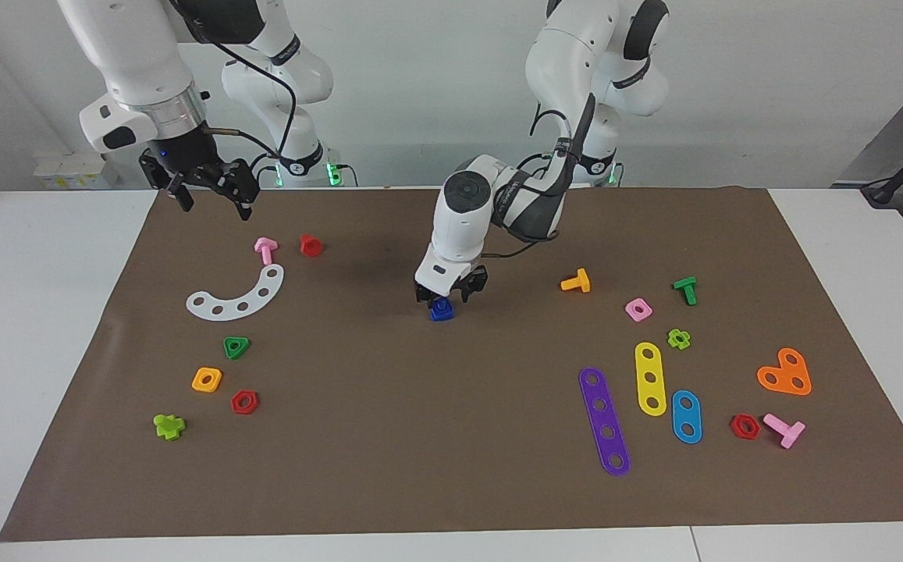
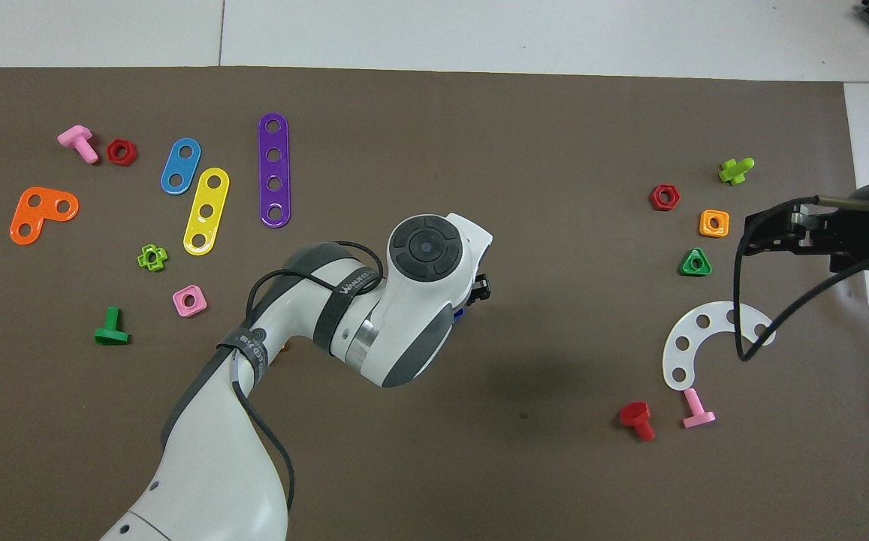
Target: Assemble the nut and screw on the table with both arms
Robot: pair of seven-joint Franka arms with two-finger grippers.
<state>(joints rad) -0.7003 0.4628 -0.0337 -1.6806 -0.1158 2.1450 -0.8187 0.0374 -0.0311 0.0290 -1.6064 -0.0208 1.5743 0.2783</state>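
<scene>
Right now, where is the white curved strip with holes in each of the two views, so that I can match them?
Facing view: the white curved strip lies on the brown mat toward the right arm's end, under the raised right gripper.
Overhead view: the same strip lies at that end.
Shared landmark: the pink bolt beside the strip, slightly nearer to the robots.
</scene>
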